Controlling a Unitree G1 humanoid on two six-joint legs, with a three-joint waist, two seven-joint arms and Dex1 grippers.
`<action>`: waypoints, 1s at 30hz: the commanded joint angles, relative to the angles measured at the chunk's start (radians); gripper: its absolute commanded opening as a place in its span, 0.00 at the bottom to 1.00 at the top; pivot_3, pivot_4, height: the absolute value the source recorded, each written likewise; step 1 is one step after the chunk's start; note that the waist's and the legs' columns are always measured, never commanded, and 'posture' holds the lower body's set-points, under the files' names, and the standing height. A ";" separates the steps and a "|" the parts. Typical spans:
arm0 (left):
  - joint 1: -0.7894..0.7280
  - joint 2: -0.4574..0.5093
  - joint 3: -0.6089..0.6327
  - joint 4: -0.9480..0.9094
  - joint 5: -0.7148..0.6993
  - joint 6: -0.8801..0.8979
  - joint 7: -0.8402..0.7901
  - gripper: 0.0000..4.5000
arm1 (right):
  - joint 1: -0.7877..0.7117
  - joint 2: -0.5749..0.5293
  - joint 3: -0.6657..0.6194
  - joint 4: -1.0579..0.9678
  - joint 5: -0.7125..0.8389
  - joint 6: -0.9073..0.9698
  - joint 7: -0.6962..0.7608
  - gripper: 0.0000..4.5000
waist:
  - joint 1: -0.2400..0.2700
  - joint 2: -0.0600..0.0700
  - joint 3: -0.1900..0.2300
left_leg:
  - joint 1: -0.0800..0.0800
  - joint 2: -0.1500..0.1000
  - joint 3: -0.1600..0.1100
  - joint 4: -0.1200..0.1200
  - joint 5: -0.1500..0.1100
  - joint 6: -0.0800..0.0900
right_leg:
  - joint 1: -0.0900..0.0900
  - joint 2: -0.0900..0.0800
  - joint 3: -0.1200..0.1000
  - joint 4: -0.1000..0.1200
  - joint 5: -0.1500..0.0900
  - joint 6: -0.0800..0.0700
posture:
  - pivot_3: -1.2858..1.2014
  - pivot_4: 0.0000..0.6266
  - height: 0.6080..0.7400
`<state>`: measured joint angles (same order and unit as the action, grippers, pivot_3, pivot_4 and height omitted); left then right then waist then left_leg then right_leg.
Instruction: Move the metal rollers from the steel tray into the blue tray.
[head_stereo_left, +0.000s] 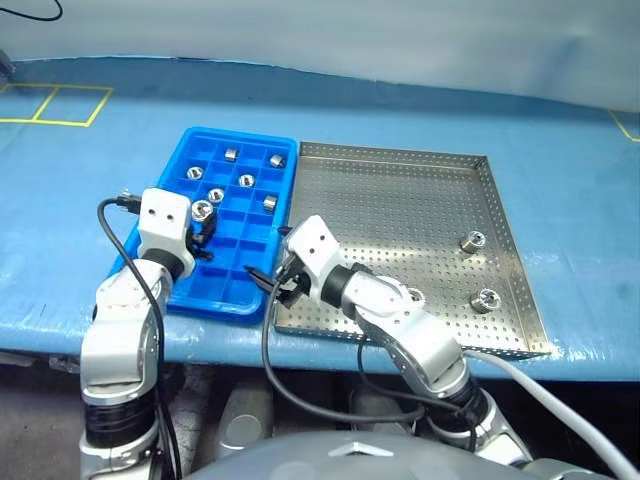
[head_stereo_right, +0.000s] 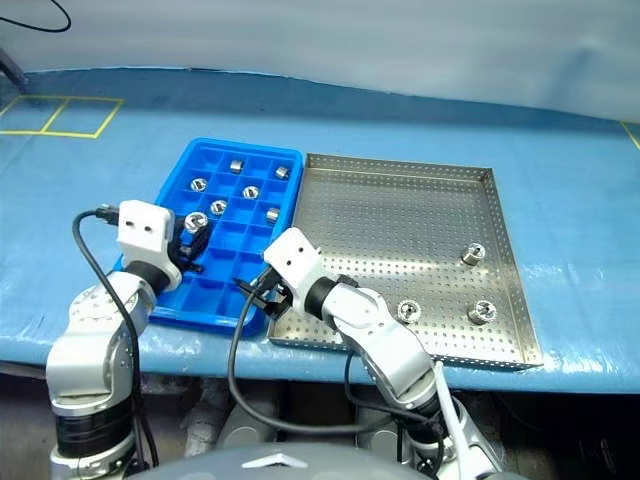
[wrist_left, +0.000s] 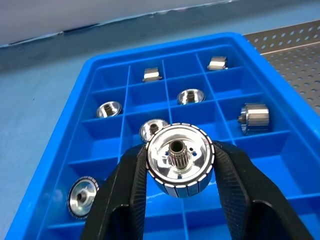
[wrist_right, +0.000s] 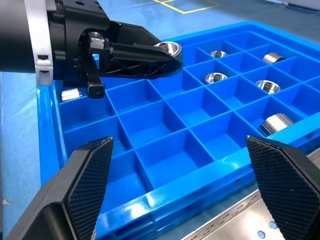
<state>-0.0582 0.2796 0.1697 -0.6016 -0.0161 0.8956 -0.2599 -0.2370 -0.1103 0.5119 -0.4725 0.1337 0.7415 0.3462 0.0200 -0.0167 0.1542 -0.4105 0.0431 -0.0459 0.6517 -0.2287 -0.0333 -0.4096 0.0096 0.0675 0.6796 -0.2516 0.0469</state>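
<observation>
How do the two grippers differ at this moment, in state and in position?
The left gripper is shut on a roller; the right gripper is open and holds nothing. The left gripper hangs over the blue tray; the right gripper is at that tray's right edge, beside the steel tray. Both have black fingers and point toward the blue tray.

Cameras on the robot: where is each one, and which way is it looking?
Left and right eye views: on the head, looking forward and down at the blue tray and steel tray; both arms show.
Left wrist view: along the left gripper, shut on a roller above the blue tray.
Right wrist view: along the open right gripper, across the blue tray; the left gripper shows there too.
Shared: all see the blue tray.
</observation>
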 joint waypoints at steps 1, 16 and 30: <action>0.000 -0.008 0.005 -0.022 0.020 0.019 0.056 0.38 | -0.008 0.016 -0.003 -0.008 0.009 -0.033 0.008 1.00 | 0.001 0.000 0.000 | 0.000 0.000 0.000 0.000 0.000 0.000 | 0.000 0.000 0.000 0.000 0.000 0.000 | 0.58 0.24 1.00; 0.056 0.041 0.012 -0.070 -0.016 0.188 0.063 0.38 | 0.026 0.013 -0.018 -0.018 0.003 -0.038 -0.008 1.00 | -0.007 0.000 0.000 | 0.000 0.000 0.001 -0.001 0.000 0.000 | -0.001 0.000 0.000 0.000 0.000 0.000 | 0.57 0.24 1.00; -0.043 -0.031 -0.035 -0.026 -0.058 -0.047 0.057 0.95 | 0.042 -0.001 -0.050 -0.045 -0.004 -0.043 -0.020 1.00 | 0.001 -0.001 0.000 | -0.001 0.000 0.000 -0.001 0.000 0.000 | -0.001 -0.001 0.000 -0.001 0.000 0.000 | 0.56 0.24 1.00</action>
<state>-0.0819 0.2572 0.1583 -0.6223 -0.0528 0.9394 -0.1833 -0.1991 -0.1100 0.4956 -0.4606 0.1269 0.7232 0.3318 0.0210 -0.0173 0.1539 -0.4114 0.0428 -0.0452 0.6505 -0.2286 -0.0335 -0.4103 0.0087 0.0677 0.6778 -0.2517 0.0466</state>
